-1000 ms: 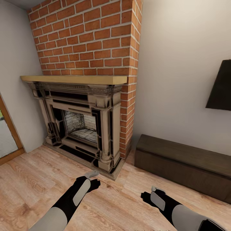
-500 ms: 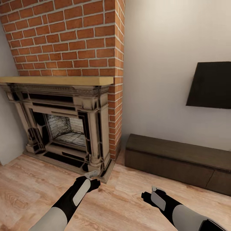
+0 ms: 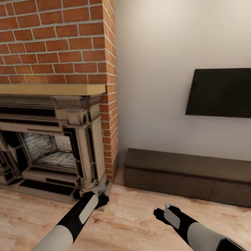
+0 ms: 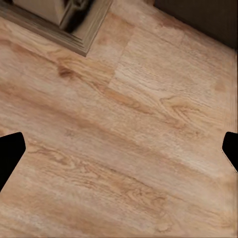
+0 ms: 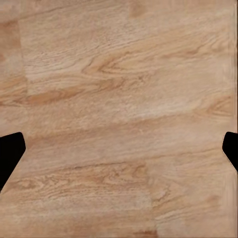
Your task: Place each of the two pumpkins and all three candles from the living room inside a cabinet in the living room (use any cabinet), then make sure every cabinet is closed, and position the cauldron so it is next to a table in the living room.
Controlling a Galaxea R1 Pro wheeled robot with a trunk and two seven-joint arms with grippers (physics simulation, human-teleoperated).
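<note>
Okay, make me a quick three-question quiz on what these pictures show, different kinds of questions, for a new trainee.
1. True or false: the cabinet stands with a drawer pulled open.
2. Multiple choice: what hangs on the wall above the cabinet? A) a mirror B) a dark flat screen C) a shelf
3. Fill in: the left gripper and the right gripper are both ____, over bare wooden floor.

Key:
1. False; both drawer fronts sit flush.
2. B
3. open, holding nothing
</note>
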